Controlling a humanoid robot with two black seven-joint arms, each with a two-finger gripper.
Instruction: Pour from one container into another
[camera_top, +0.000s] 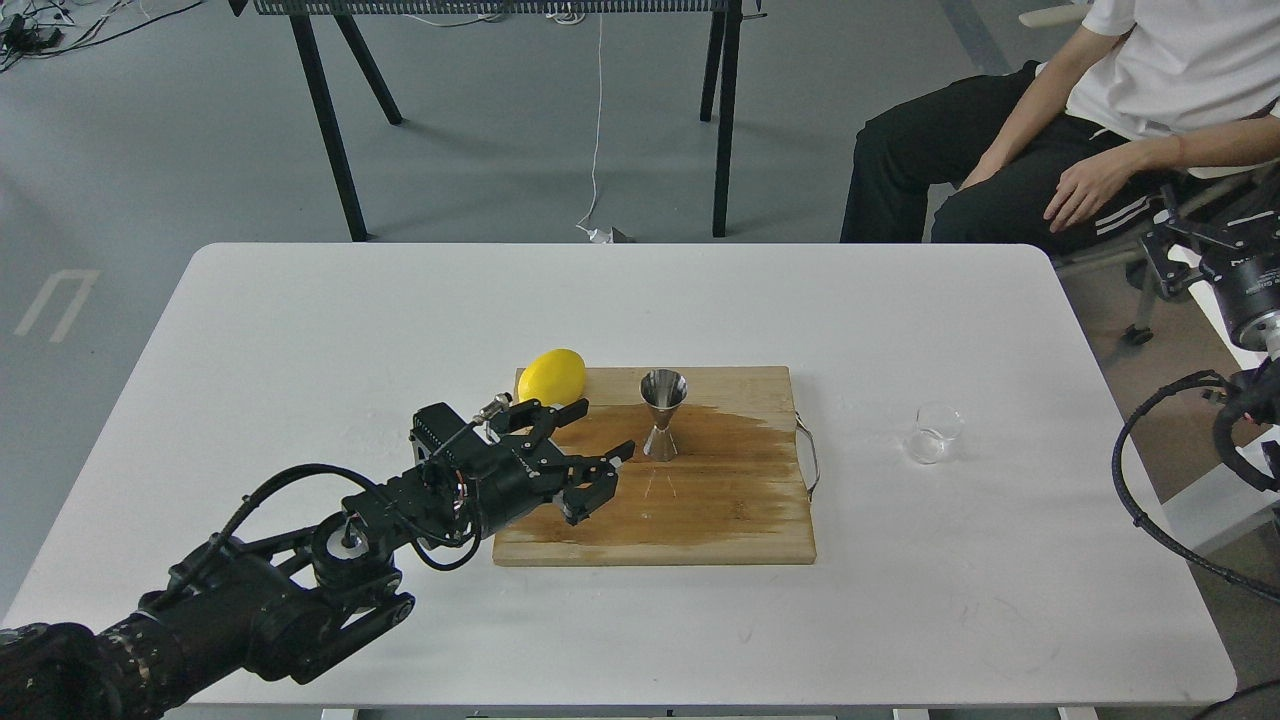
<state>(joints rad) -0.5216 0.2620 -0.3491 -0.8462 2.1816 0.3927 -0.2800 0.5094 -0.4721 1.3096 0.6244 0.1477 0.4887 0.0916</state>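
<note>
The jigger (662, 414) is flanked on its left by the spread fingers of the left tool (598, 452), which hovers low over the board (700, 520), and the lemon (551, 377) blocks the board's far left corner. Bare worktop (640, 300) is left all around the cup (934, 432), which stands alone well right of the board, past its metal handle (808, 455). The right edge is crowded by the right arm's cabling (1150, 480), and a seated person (1050, 130) is placed beyond the far right corner.
</note>
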